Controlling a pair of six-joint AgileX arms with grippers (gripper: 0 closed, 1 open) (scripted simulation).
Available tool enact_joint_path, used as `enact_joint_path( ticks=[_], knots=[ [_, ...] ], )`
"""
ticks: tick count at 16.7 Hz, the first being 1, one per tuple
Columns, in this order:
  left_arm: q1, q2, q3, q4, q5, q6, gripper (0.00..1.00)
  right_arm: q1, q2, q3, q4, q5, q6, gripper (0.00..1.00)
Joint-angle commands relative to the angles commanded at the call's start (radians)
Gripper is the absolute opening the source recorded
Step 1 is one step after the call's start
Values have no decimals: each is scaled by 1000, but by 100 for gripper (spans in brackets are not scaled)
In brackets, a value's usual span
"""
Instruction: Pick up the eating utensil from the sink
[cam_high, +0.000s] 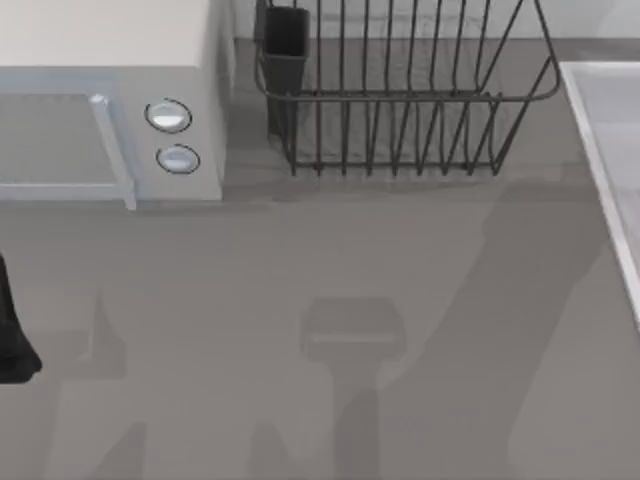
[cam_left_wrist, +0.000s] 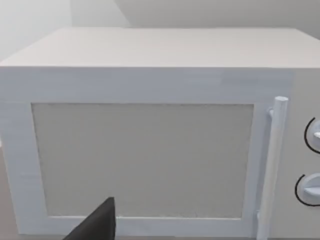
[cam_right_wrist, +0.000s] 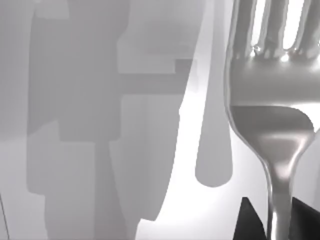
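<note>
The eating utensil (cam_right_wrist: 270, 100) is a shiny silver fork, seen close up in the right wrist view with its tines pointing away from the camera. My right gripper (cam_right_wrist: 275, 222) is shut on its slim handle, a dark fingertip (cam_right_wrist: 248, 222) on either side. The fork hangs above the pale floor of the sink (cam_right_wrist: 75, 125) and casts a soft shadow on it. In the top view the sink's light raised rim (cam_high: 600, 150) runs along the right edge. My left gripper (cam_left_wrist: 97, 225) sits parked in front of the white box, and that arm shows at the top view's far left (cam_high: 12, 340).
A white box with two round knobs (cam_high: 110, 110) stands at the back left. A dark wire rack (cam_high: 400, 90) with a dark cup (cam_high: 285, 45) stands at the back middle. The grey table (cam_high: 320, 330) carries arm shadows.
</note>
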Motion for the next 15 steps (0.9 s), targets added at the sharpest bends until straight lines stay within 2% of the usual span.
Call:
enact_joint_path(
  ticks=[3,9,12,15],
  knots=[
    [0,0,0,0,0,0,100,0,-40,55,-78,0,0,0],
    [0,0,0,0,0,0,100,16,-55,42,-81,-1,16,0],
    [0,0,0,0,0,0,100,113,-154,-56,-92,1,111,0],
    [0,0,0,0,0,0,100,270,-333,-224,-111,3,262,0]
  ],
)
